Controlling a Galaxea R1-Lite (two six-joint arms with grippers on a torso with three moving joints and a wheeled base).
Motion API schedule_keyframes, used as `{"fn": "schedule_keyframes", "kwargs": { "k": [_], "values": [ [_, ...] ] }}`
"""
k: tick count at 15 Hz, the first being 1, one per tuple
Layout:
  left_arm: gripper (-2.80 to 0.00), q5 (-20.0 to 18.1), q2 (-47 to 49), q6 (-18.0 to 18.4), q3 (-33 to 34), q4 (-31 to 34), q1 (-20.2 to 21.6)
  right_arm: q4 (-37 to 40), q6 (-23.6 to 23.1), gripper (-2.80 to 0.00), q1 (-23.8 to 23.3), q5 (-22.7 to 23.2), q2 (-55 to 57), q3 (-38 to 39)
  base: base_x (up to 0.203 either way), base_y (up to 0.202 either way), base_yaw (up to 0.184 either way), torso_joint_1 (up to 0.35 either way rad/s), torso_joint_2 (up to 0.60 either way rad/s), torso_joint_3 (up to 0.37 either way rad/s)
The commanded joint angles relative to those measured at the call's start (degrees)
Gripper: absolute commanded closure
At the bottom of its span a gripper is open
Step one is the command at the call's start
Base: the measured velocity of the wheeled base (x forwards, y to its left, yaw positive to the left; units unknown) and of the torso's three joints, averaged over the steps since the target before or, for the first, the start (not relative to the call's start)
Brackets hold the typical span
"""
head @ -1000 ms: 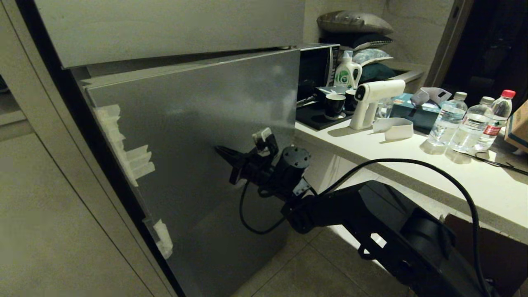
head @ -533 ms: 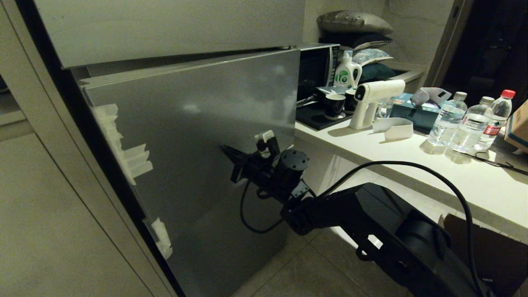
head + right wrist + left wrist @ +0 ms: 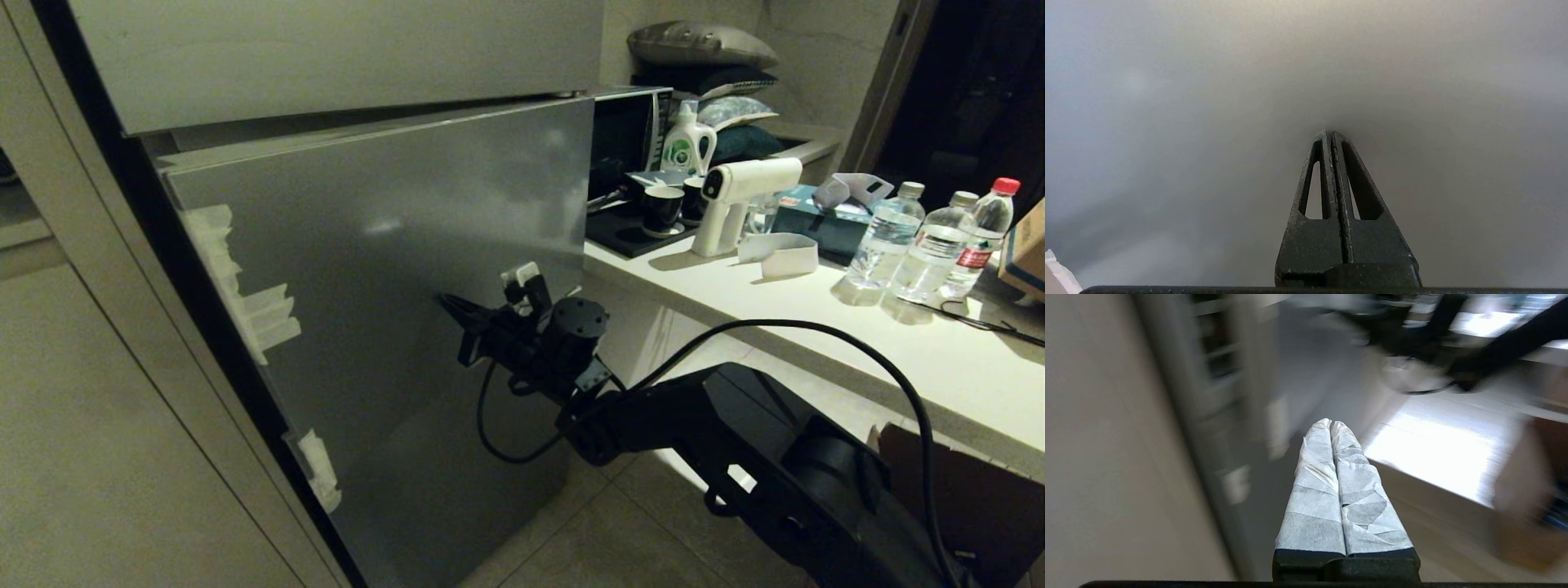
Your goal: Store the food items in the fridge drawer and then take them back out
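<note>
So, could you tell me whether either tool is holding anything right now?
No: the right tool is shut empty at the grey fridge door; the left tool is shut empty too.

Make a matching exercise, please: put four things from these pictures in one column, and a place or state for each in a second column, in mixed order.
Things:
1. right gripper
2. left gripper
3. red-capped bottle
4. white spray gun

Places or states:
A. fingers wrapped in pale tape, shut
B. standing on the counter, beside two other bottles
C. shut, tips at the grey fridge door
D. upright on the counter, in front of the dark cups

Pairs: 1-C, 2-A, 3-B, 4-D
</note>
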Motion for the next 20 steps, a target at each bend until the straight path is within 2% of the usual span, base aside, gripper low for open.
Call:
{"fn": "schedule_keyframes", "kwargs": {
  "k": [1,3,5,7,8,11,13,14,15,17,20],
  "values": [
    [0.0,-7.09,17.1,-0.71,-4.91,-1.41,-0.52,0.46,-0.1,0.0,0.01,0.06,-0.13,0.01,0.0,0.0,0.0,0.0,0.0,0.0],
    [0.0,-12.51,28.12,-1.26,-6.76,-5.51,-1.28,0.75,-1.01,0.0,0.01,0.14,-0.22,0.01,0.0,0.0,0.0,0.0,0.0,0.0],
    [0.0,-15.35,38.21,-1.51,-8.46,-11.54,-4.05,1.02,-1.1,0.0,-0.08,0.14,-0.13,0.01,0.0,0.0,0.0,0.0,0.0,0.0],
    [0.0,-15.32,46.56,-1.66,-10.52,-16.76,-8.83,1.7,-1.1,0.0,-0.08,0.18,-0.05,0.01,0.0,0.0,0.0,0.0,0.0,0.0],
    [0.0,-13.94,50.12,-1.72,-11.42,-18.66,-11.35,1.99,-1.1,0.0,-0.08,0.14,-0.05,0.01,0.0,0.0,0.0,0.0,0.0,0.0],
    [0.0,-4.97,60.33,-1.77,-12.54,-29.65,-15.58,1.98,-1.19,0.0,-0.25,0.14,-0.13,0.09,0.0,0.0,0.0,0.0,0.0,0.0],
    [0.0,8.48,66.49,-1.94,-12.35,-40.58,-16.2,1.99,-2.31,0.0,-0.25,0.14,-0.13,0.1,0.0,0.0,0.0,0.0,0.0,0.0],
    [0.0,13.87,69.36,-2.18,-12.55,-44.82,-16.28,1.9,-2.33,0.0,-0.17,0.14,-0.13,0.1,0.0,0.0,0.0,0.0,0.0,0.0],
    [0.0,17.44,71.82,-2.39,-13.02,-48.91,-16.12,1.81,-2.42,0.0,-0.16,0.14,-0.13,0.1,0.0,0.0,0.0,0.0,0.0,0.0],
    [0.0,21.46,75.67,-2.41,-13.91,-56.37,-14.05,1.65,-3.68,0.0,-0.08,-0.17,-0.22,0.1,0.0,0.0,0.0,0.0,0.0,0.0],
    [0.0,22.91,78.57,-2.17,-14.55,-64.65,-11.66,0.11,-5.08,0.0,0.01,-1.81,-0.81,1.33,0.0,0.0,0.0,0.0,0.0,0.0]
  ]
}}
